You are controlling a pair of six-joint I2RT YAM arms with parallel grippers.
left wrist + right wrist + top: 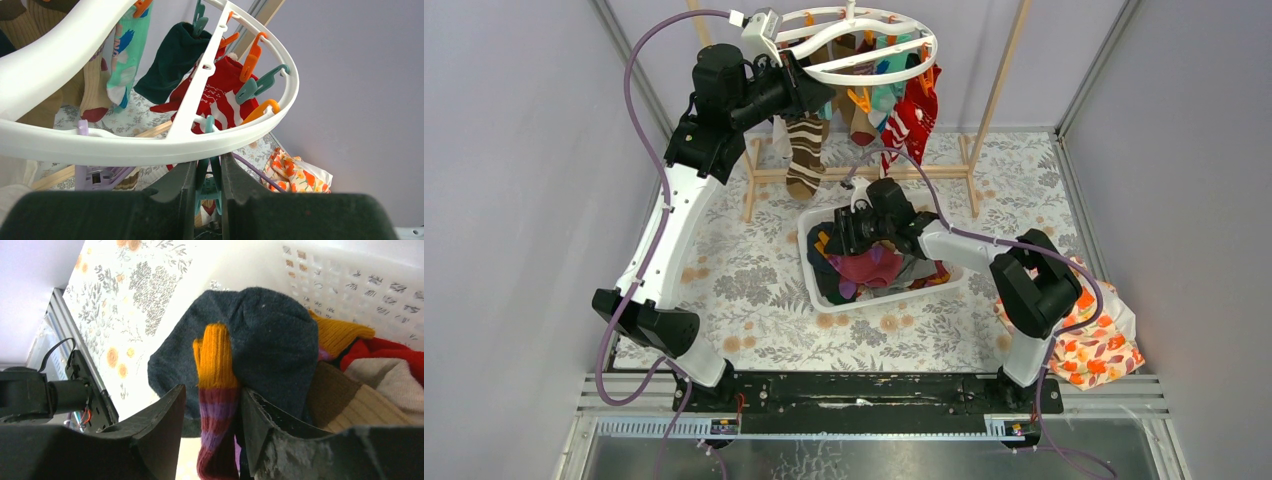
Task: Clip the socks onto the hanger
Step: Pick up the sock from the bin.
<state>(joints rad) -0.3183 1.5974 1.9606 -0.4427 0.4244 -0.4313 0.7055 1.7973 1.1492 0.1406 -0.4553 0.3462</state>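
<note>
Socks (871,268) fill the white basket (812,285) on the table (744,290), under the hanger (854,45) on its wooden rack (999,75). My right gripper (212,432) closes on a striped sock (216,390), still about half open, against a dark sock (270,345). My left gripper (207,185) squeezes a teal clip (209,187) under the hanger's rim, its lower end hidden.

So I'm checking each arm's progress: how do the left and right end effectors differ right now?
The left end effector is raised at the hanger, pinching a teal clip; the right end effector is down in the white basket, closing on an orange, purple and maroon striped sock. Only the left is shut on something.
</note>
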